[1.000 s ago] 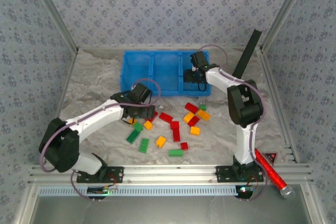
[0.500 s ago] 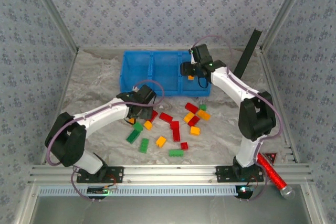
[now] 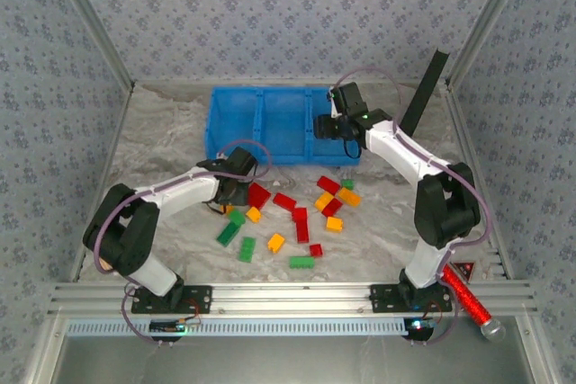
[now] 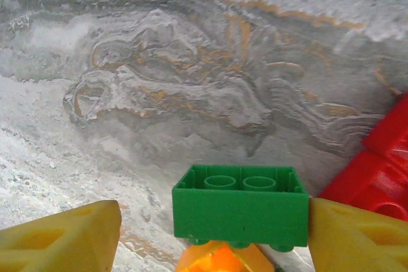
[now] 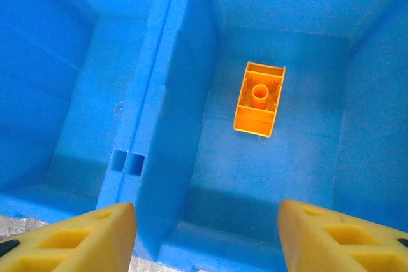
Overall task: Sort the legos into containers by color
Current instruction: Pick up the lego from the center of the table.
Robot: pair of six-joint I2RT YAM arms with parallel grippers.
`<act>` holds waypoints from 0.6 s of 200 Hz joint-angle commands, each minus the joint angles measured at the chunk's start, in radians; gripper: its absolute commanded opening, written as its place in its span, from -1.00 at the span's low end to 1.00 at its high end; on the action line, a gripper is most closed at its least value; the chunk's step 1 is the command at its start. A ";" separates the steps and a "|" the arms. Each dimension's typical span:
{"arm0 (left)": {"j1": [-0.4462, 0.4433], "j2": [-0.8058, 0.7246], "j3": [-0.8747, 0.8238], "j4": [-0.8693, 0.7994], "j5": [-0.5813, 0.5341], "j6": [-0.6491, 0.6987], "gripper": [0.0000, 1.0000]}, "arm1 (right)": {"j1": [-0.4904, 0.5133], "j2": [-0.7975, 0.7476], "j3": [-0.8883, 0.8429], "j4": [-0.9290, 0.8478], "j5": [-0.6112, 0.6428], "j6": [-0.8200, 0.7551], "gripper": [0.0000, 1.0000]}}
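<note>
One green brick [image 4: 240,205] is bracketed by the open left jaws. An orange brick [image 5: 259,99] is seen below the open right jaws.

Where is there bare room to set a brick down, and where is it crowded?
Free: the table left of the blue tray, plus its left compartment and middle compartment, both bare. The right compartment holds one orange brick. Crowded: the brick pile in front of the tray.
</note>
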 commanded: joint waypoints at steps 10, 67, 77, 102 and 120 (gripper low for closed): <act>0.022 -0.029 -0.031 0.057 0.059 0.005 0.46 | 0.006 -0.005 -0.001 -0.013 0.003 -0.008 0.24; 0.063 -0.005 -0.075 0.135 0.129 0.009 0.32 | 0.014 0.017 0.037 -0.035 0.006 -0.014 0.23; 0.074 -0.001 -0.082 0.147 0.135 0.013 0.30 | 0.015 0.019 0.041 -0.040 0.007 -0.015 0.23; 0.096 0.009 -0.092 0.165 0.144 0.031 0.27 | 0.022 0.014 0.041 -0.055 0.009 -0.016 0.23; 0.104 0.014 -0.093 0.176 0.148 0.045 0.21 | 0.033 0.005 0.034 -0.072 0.008 -0.019 0.23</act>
